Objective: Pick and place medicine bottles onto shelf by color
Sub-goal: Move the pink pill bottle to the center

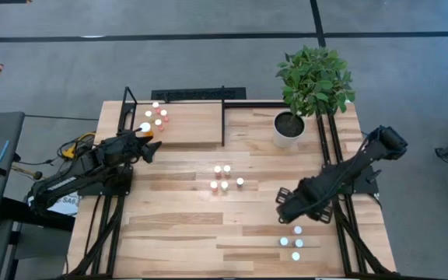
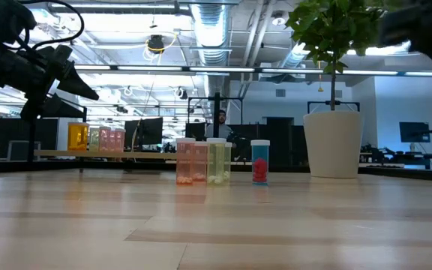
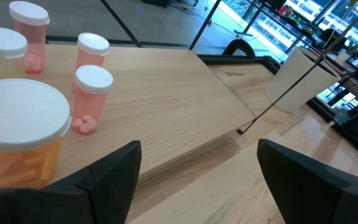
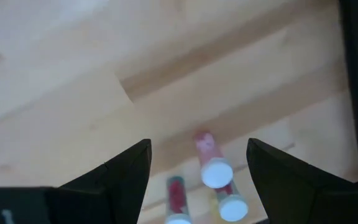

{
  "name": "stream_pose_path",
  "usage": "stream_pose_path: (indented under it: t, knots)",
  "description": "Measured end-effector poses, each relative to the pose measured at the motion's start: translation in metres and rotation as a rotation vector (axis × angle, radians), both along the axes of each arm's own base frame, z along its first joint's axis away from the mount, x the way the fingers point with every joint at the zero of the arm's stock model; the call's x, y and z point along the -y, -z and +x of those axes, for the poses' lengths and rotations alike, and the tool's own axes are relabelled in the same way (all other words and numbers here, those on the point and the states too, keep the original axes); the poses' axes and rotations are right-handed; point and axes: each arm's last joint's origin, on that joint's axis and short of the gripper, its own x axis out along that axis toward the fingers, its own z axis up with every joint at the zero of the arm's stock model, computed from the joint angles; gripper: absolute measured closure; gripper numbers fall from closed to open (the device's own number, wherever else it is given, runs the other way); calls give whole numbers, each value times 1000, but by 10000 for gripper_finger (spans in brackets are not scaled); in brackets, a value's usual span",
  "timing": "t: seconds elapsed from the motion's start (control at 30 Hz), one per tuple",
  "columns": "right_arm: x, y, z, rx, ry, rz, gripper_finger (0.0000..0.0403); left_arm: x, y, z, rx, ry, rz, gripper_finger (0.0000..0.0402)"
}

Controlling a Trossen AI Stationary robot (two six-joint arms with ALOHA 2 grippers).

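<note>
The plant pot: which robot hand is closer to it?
The right hand. It hangs over the table, below the white plant pot in the high view. The left hand is across the table, by the shelf.

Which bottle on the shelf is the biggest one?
The orange bottle with the wide white cap, nearest the left gripper. The other shelf bottles are slimmer, mostly pink with small caps.

You have a potted plant [image 1: 314, 82] in a white pot [image 1: 288, 129] at the plank table's [image 1: 177, 225] far right, and yellow cable [image 1: 75, 145] off its left edge, over grey floor [image 1: 53, 62].
</note>
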Motion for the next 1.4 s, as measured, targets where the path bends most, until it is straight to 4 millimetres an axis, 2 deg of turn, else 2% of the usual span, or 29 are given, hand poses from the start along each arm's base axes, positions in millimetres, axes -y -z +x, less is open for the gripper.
stream_pose_path:
  t: [0.27, 0.6, 0.87, 1.2, 1.4]
  knots:
    - [-13, 37, 0, 58, -21, 85, 117, 0, 0, 0, 0, 0, 0, 93]
    - [-35, 61, 6, 18, 56, 156, 117, 0, 0, 0, 0, 0, 0, 93]
    - [-53, 66, 0, 27, 90, 167, 117, 0, 0, 0, 0, 0, 0, 93]
    - [-57, 66, -2, 84, 76, 117, 119, 0, 0, 0, 0, 0, 0, 93]
    - [-56, 66, -3, 79, 66, 110, 154, 0, 0, 0, 0, 0, 0, 93]
